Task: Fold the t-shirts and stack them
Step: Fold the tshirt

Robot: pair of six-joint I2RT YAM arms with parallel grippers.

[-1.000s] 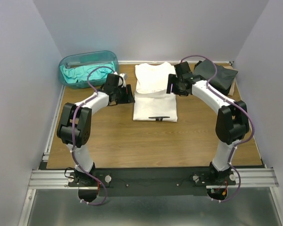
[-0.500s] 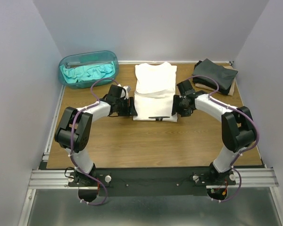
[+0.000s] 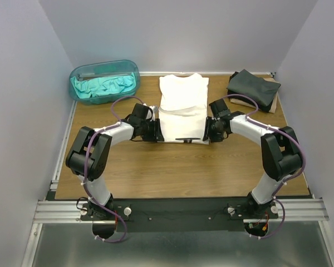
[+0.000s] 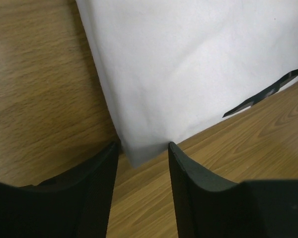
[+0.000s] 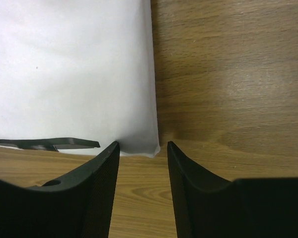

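White t-shirt lies half-folded in the middle of the table; left gripper straddles its near-left corner, right gripper its near-right corner, both jaws parted, not pinching cloth; dark folded shirts sit far right

I see a white t-shirt of smooth matt cloth, a wood-grain tabletop with a faint satin sheen, a translucent teal plastic tub, glossy, charcoal folded shirts of dull soft cloth, a silver metal rail, brushed-looking
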